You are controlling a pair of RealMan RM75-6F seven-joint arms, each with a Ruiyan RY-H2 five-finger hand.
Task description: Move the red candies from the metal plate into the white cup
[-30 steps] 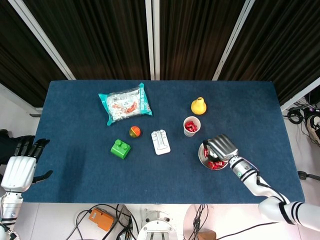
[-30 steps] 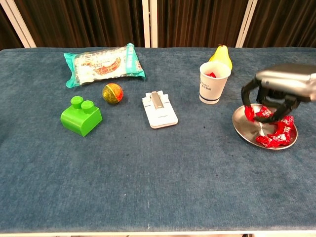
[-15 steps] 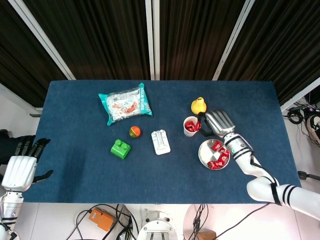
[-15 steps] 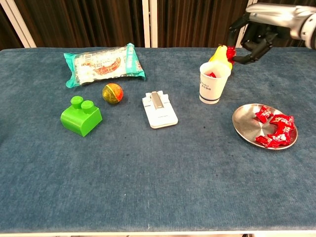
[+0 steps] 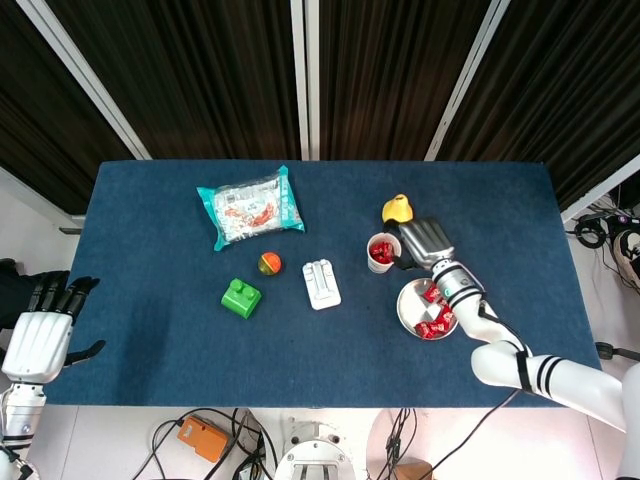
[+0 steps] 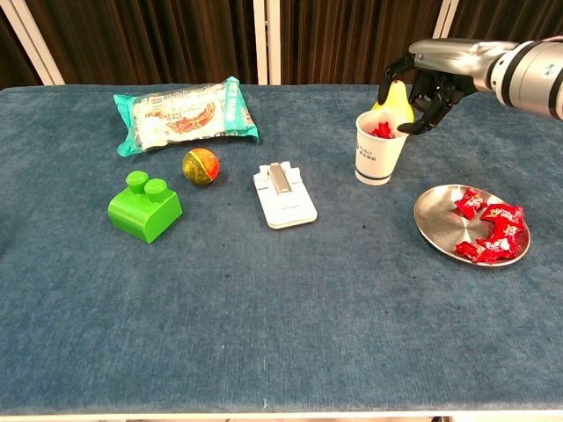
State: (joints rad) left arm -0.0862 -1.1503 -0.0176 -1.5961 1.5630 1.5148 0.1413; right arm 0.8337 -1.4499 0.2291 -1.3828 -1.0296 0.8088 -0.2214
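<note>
**Above the cup: right hand poised at the rim**

At the table's far left edge, the left hand (image 5: 40,340) hangs idle, fingers apart, holding nothing. At the centre-right stands the white cup (image 6: 380,148), with red candy showing inside it. Directly over its rim hovers the right hand (image 6: 428,77), fingers curled downward; whether a candy is pinched there, the views do not settle. From that hand, the metal plate (image 6: 437,226) lies toward five o'clock, carrying several red candies (image 6: 488,230) bunched on its right half. The right arm is far nearer both.
</note>
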